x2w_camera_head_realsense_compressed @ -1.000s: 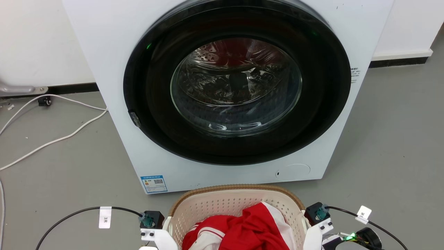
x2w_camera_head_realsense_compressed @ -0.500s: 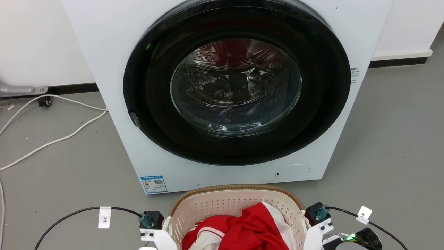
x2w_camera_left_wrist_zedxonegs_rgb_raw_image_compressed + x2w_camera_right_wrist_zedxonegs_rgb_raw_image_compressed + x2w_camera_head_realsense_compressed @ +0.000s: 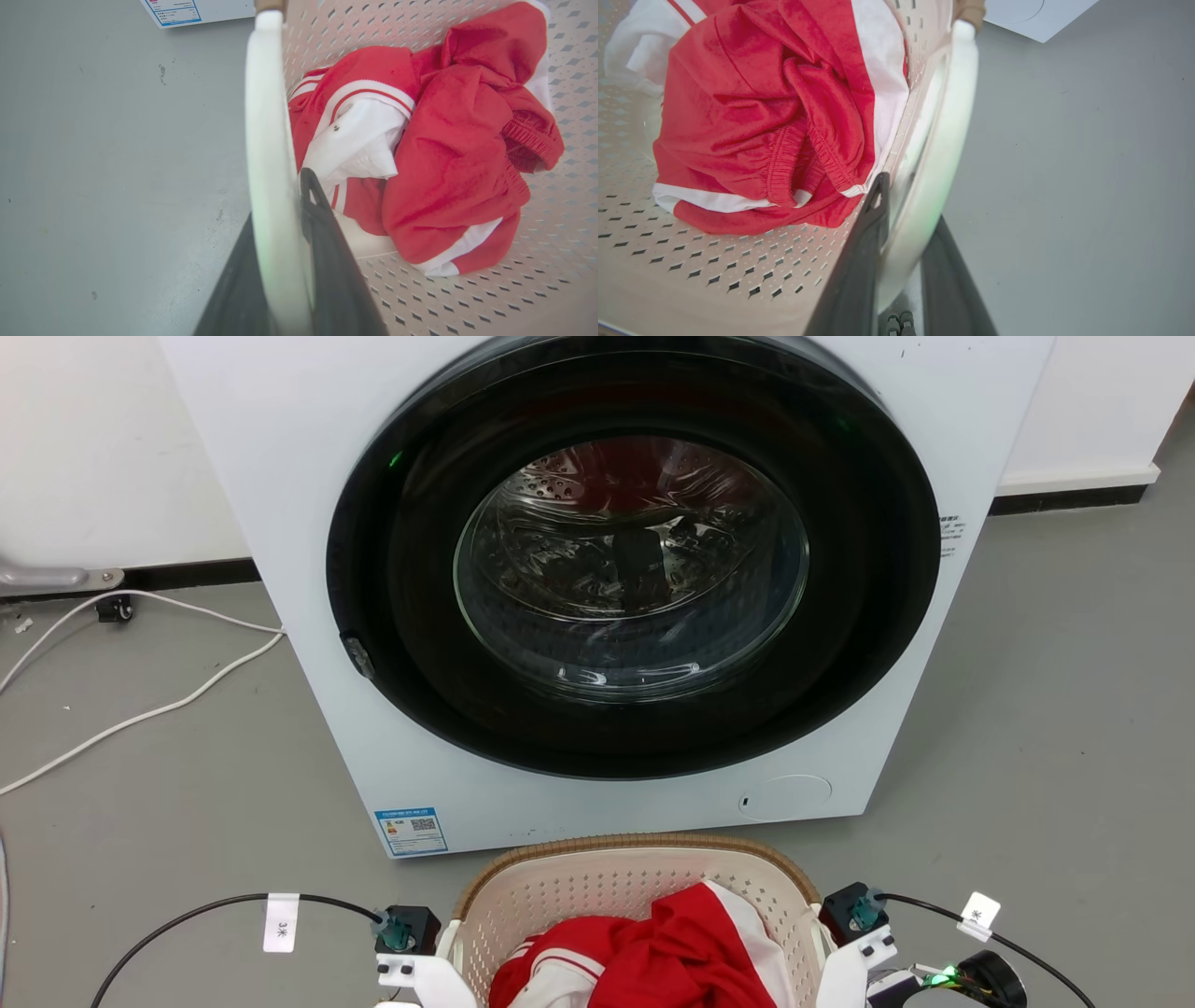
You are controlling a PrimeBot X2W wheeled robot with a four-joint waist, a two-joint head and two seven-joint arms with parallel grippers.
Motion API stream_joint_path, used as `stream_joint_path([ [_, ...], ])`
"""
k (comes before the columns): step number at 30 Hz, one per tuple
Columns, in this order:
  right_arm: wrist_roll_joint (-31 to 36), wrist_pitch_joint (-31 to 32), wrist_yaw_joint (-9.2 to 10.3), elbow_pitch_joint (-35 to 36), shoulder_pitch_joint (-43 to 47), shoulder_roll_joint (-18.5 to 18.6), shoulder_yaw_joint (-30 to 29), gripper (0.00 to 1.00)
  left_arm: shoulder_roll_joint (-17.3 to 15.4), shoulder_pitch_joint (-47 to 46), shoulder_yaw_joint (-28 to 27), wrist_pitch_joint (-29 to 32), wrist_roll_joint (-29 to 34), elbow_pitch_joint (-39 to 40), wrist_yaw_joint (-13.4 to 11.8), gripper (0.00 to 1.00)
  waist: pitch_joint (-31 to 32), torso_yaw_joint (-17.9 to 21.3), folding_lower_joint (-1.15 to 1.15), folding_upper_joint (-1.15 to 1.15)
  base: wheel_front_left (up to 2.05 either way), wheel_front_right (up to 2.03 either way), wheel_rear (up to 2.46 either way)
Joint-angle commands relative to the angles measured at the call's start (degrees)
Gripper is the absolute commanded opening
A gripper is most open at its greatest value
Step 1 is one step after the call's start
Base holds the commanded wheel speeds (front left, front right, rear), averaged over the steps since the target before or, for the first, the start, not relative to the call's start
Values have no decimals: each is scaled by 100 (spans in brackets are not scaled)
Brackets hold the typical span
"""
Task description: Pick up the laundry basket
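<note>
Left hand [image 3: 280,196] is clamped on the laundry basket [image 3: 635,845] at its left handle [image 3: 266,116], with one dark finger [image 3: 322,224] inside the wall and the other outside. The right hand [image 3: 910,198] is closed the same way on the right handle [image 3: 943,140], a finger on each side.

The basket is low over the grey floor [image 3: 1046,709], just in front of the washing machine [image 3: 280,476] and centred on its round dark door [image 3: 868,569]. Whether it rests on the floor cannot be told. Its mouth faces up. The handle-to-handle axis runs left to right, parallel with the machine's front. The near end is cut off, so which axis is longer is unclear.

The walls are cream plastic, pierced with rows of small diamond holes, and the corners are rounded. A brown woven-look band caps the far rim. Both handles are smooth, glossy white bars curving along the sides. A crumpled red and white garment [image 3: 653,952] with elastic hems lies inside on the perforated bottom.
</note>
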State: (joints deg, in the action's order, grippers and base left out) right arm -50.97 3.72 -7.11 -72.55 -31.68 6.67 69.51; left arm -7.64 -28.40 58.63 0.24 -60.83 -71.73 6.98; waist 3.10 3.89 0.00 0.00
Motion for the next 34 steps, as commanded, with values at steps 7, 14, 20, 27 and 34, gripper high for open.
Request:
stream_joint_path([
  [7, -38, -28, -68, 5, -49, -69, 120, 0, 83, -115, 87, -79, -87, 46, 87, 0, 9, 1, 0, 0, 0, 0, 0],
  [14, -84, -52, -69, -9, -74, -68, 178, 0, 82, -139, 149, -97, -133, 37, 87, 0, 7, -5, 0, 0, 0, 0, 0],
  [20, -127, -53, -69, -14, -86, -74, 222, 0, 71, -155, 196, -126, -181, 18, 87, 0, 3, -2, 0, 0, 0, 0, 0],
  [27, -170, -70, -69, -21, -92, -86, 257, 0, 66, -175, 253, -147, -236, 9, 86, 0, -8, 1, 0, 0, 0, 0, 0],
  [34, -211, -76, -69, -28, -91, -92, 288, 0, 63, -193, 307, -178, -289, -6, 86, 0, -19, 2, 0, 0, 0, 0, 0],
])
